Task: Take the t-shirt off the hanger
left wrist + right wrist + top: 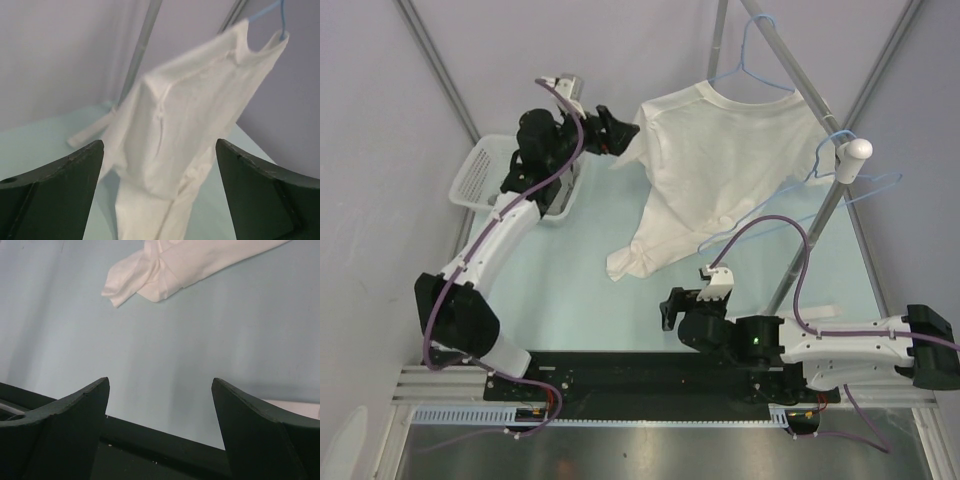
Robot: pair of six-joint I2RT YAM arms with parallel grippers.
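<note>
From above, the white t-shirt hangs on the blue hanger from the rack, and its lower hem trails onto the tabletop. My left hand is raised just beside the sleeve. My right hand sits low near the front edge, well apart from the cloth. A white basket lies behind my left arm. I judge the sleeve grab goes best with a deep bite on the shoulder seam. I would then pull sideways along the hanger's arm rather than straight down, or the collar may snag and the hanger swing.

My left wrist view shows what the overhead cannot. My left hand is spread wide, with the shoulder fold of the t-shirt ahead between the fingers, not yet gripped. The hanger peeks out at the collar.

My right wrist view shows my right hand released too and empty. Only bare tabletop lies between the fingers, and the crumpled hem lies farther ahead.
</note>
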